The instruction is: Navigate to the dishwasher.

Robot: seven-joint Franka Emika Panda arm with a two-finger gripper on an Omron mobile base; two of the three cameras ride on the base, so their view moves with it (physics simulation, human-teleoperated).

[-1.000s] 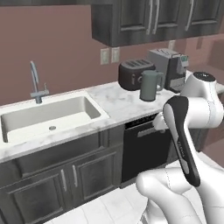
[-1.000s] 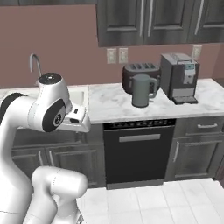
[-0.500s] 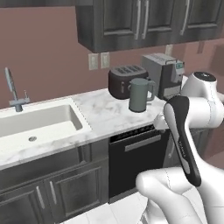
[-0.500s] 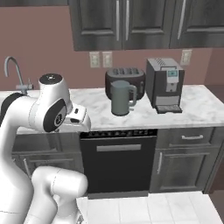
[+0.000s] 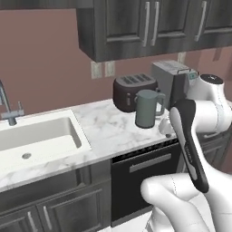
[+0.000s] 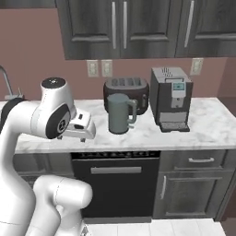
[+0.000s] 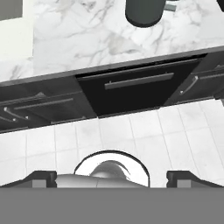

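Observation:
The dishwasher is a flat black front with one horizontal silver bar handle, set under the marble counter straight ahead of the base. It also sits in the left base view as the dishwasher, partly behind my white arm. In the hand view the dishwasher lies across the upper middle, seen from above. My gripper is open and holds nothing, its two dark tips wide apart. It hangs folded close to the base, above the floor in front of the counter edge.
A grey kettle, a dark toaster and a coffee machine stand on the counter above. The sink lies to the left. Dark cabinets with a drawer flank the right. White tiled floor runs in front.
The whole scene has slid left in both base views, so the base has driven right along the counter. The dishwasher now sits nearer the centre. The arm's pose is unchanged.

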